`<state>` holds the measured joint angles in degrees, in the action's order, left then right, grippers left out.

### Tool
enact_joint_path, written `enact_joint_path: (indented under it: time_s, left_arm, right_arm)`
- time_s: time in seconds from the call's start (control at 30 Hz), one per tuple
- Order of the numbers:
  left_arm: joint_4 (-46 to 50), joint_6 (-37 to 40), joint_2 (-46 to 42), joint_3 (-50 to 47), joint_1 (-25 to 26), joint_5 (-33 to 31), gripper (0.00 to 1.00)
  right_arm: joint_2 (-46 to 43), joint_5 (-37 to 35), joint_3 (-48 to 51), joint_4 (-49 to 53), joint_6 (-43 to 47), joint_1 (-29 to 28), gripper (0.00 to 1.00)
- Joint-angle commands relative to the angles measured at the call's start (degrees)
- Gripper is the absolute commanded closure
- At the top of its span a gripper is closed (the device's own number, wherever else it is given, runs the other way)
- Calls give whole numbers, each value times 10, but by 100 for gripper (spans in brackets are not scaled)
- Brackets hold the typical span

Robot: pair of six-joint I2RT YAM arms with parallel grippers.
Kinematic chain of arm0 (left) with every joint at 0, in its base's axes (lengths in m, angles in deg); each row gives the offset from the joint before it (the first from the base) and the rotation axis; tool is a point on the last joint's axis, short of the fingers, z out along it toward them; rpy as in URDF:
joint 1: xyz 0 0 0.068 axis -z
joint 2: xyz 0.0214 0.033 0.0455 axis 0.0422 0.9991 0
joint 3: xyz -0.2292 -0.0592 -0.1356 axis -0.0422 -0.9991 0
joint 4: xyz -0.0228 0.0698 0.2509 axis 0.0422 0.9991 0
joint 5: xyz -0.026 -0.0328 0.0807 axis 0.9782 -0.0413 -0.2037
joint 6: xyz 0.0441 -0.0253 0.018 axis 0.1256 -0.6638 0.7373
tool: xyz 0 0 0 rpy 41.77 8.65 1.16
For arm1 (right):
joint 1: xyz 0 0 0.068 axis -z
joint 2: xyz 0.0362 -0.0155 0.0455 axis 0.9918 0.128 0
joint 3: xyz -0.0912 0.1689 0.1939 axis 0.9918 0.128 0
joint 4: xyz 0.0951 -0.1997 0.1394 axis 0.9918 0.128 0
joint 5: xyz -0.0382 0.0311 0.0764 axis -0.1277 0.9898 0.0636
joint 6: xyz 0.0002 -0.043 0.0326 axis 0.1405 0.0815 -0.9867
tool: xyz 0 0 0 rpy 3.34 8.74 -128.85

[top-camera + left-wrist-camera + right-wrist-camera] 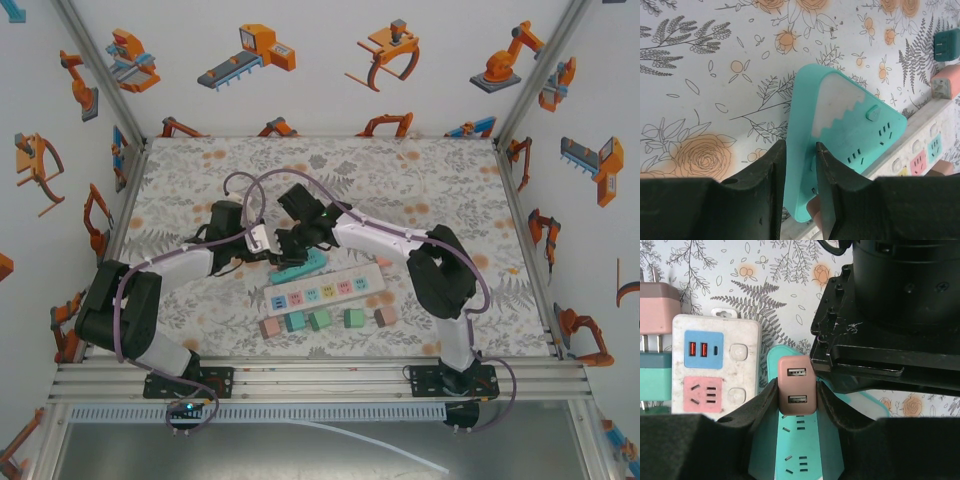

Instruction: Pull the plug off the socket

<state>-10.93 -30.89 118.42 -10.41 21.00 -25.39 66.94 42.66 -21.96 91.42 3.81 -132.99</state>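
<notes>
right gripper point(797, 409) is clamped shut on the pink plug point(797, 385), pads on its two side faces, lower middle of the right wrist frame. the plug looks seated in the teal socket point(805, 455), which runs down to the bottom edge of that frame. left gripper point(800, 175) is closed on the socket's thin near edge, bottom middle of the left wrist frame, bracing it. in the top view the pair sits mid-table, just above the white strip point(325, 290).

step in hand, as i read it: the actual pull.
- pull straight along the pin axis, square off the socket face. no twist or rock, or the pins bind.
- hold the left clamp firm. it only has an edge, so the socket can pivot or lift with the plug.
- go slow at first. the plug sides look smooth, so the pads may slip.
- the left arm's body is close, upper right of the right wrist frame. mind clearance on the way up.
</notes>
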Motion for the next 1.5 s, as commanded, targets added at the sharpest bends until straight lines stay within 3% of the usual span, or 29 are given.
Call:
enact_joint_path:
  time_s: [0.0,0.23,0.37,0.6,0.73,0.9,1.1,1.27,1.47]
  left_arm:
    - [130,52,35,-41,1,-72,68]
    - [118,48,23,-43,-9,-46,67]
    - [116,44,8,-24,-11,-21,61]
    - [105,35,-11,19,-9,28,48]
    - [85,25,-39,18,-5,58,40]
    - [61,23,-123,-6,11,88,31]
    - [34,42,-263,-49,49,145,24]
    - [45,54,-380,-83,99,142,22]
    - [104,46,-503,-121,118,74,18]
  right_arm:
    - [-32,44,-36,-70,-28,5,86]
    - [-66,47,5,-94,-47,20,87]
    - [-105,36,48,-113,-71,25,89]
    - [-201,-29,149,-199,-234,39,89]
    - [-253,-75,182,-223,-376,56,90]
    - [-295,-126,218,-247,-587,113,90]
    - [-323,-150,301,-297,-778,203,92]
    - [-313,-167,350,-303,-832,243,92]
    - [-254,-178,382,-338,-840,244,90]
